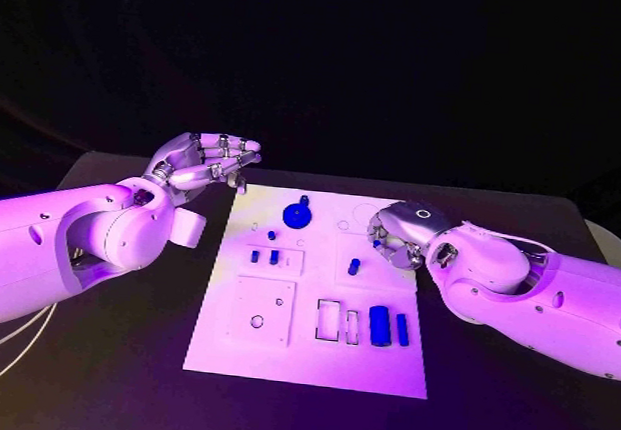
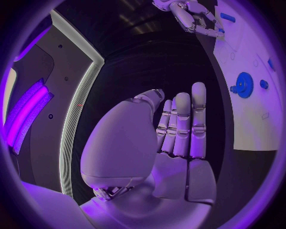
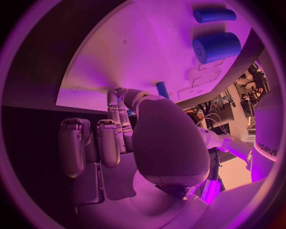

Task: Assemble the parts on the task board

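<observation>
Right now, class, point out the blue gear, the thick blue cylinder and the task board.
blue gear [image 1: 296, 216], head view: on its round toothed face.
thick blue cylinder [image 1: 379, 325], head view: mid-length on its side.
task board [image 1: 314, 361], head view: on the bare white area near its front edge.

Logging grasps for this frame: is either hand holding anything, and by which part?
The left hand holds nothing, off the white board. The right hand is down on the board, its fingers near a small blue peg; a hold cannot be told.
</observation>
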You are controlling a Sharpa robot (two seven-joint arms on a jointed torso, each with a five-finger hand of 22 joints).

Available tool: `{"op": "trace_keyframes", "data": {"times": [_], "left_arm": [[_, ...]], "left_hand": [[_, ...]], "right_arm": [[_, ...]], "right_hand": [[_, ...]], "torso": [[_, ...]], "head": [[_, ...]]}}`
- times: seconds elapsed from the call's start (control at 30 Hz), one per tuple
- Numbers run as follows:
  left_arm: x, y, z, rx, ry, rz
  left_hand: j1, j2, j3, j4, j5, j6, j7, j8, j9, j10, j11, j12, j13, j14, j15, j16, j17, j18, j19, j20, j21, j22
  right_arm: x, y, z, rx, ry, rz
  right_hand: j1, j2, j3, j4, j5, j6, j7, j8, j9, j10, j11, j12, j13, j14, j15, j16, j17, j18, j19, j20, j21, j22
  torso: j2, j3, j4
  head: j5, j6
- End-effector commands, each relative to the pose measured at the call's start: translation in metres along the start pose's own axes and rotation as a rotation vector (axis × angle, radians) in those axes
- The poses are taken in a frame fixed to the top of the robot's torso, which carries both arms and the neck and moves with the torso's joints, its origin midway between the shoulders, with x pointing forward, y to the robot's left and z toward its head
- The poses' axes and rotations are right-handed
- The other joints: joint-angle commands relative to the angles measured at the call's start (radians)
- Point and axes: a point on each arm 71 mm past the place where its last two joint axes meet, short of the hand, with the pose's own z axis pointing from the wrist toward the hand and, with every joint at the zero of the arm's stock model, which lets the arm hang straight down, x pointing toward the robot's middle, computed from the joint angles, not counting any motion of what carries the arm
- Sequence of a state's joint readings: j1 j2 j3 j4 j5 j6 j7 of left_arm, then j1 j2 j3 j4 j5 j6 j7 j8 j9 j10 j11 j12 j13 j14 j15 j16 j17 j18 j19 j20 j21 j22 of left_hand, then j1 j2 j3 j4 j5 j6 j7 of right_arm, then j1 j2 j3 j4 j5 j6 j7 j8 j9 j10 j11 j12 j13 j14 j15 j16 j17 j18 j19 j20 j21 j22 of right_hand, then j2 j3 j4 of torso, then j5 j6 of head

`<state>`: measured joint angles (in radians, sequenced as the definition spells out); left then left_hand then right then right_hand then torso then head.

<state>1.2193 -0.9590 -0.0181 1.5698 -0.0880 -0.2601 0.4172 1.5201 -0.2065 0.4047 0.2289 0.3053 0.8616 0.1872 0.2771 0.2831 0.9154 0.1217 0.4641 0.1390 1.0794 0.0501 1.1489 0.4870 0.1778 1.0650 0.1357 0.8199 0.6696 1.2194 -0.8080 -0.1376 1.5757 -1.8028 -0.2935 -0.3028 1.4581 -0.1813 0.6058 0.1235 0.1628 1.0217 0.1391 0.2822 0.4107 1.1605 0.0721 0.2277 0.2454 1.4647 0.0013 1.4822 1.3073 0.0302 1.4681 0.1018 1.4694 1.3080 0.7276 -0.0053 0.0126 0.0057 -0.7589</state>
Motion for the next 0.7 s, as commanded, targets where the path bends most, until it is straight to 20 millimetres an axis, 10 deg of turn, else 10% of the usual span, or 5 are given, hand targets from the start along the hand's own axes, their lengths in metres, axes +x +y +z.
{"op": "trace_keyframes", "data": {"times": [0.03, 0.7], "left_arm": [[0.002, -0.001, 0.000, 0.000, 0.010, -0.011], [0.001, 0.000, 0.000, -0.009, 0.013, -0.012]], "left_hand": [[0.007, -0.004, 0.008, -0.001, 0.005, -0.001, 0.008, -0.005, -0.002, -0.004, 0.007, 0.002, -0.002, -0.004, -0.004, 0.004, -0.002, 0.006, 0.000, -0.007, -0.006, -0.001], [0.003, -0.009, 0.015, -0.002, 0.004, -0.006, 0.011, -0.009, -0.003, -0.012, 0.010, 0.000, -0.005, -0.008, -0.002, 0.003, -0.006, 0.006, -0.002, -0.005, -0.008, -0.001]], "right_arm": [[-0.004, 0.001, -0.001, 0.005, -0.045, -0.002], [-0.032, 0.035, -0.025, -0.091, -0.158, 0.127]], "right_hand": [[-0.014, 0.001, 0.001, -0.006, 0.000, 0.007, 0.000, 0.005, 0.001, 0.013, -0.004, -0.001, -0.001, 0.063, -0.009, 0.003, 0.069, -0.005, 0.053, -0.006, 0.004, 0.198], [-0.051, -0.007, 0.001, -0.009, -0.022, 0.011, -0.005, 0.007, 0.006, 0.025, -0.008, -0.010, -0.004, 0.063, -0.012, 0.003, 0.067, -0.008, 0.059, -0.008, 0.015, 0.206]], "torso": [[0.000, -0.0004, 0.0006], [0.000, 0.0019, -0.0018]], "head": [[-0.001, 0.000], [0.013, 0.004]]}}
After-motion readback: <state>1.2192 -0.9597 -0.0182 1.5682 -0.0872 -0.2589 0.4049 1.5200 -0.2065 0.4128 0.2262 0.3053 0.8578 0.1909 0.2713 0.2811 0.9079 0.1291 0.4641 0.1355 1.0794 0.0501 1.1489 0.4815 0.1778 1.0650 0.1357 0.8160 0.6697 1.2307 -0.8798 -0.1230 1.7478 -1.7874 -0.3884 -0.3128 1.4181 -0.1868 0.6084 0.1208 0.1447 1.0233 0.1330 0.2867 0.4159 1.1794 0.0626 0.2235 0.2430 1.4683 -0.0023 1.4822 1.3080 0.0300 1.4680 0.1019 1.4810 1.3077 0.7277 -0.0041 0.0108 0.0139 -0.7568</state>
